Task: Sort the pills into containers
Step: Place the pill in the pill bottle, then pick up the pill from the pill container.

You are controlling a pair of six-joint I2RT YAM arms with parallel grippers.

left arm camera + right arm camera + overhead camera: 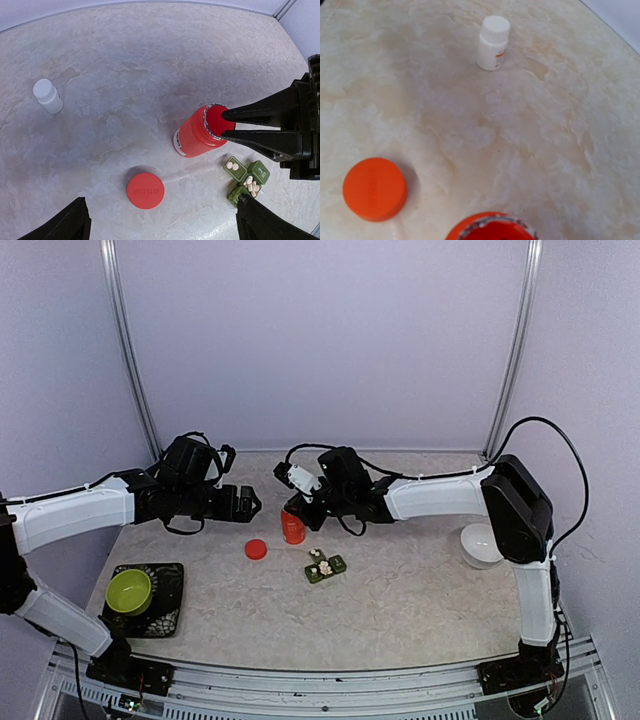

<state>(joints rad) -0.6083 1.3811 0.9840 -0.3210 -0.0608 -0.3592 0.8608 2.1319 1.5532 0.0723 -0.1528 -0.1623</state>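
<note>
The dark green pill box (337, 563) lies at mid-table, also in the left wrist view (236, 171). Whitish pills (320, 562) lie in its cells: two in one cell (232, 165), several in another (251, 185). An open red bottle (292, 528) stands just behind it (197, 137). My right gripper (297, 508) is part open at the bottle's rim, its black fingers (260, 111) on either side of the rim at the mouth. The right wrist view shows the bottle's mouth (495, 231). My left gripper (250, 503) is open and empty, to the left of the bottle.
The red cap (256, 549) lies on the table left of the bottle (145, 190) (375, 189). A small white bottle (47, 96) (492, 42) stands farther off. A white bowl (482, 545) sits at the right. A lime-green bowl (129, 590) rests on a black tray (170, 610) at front left.
</note>
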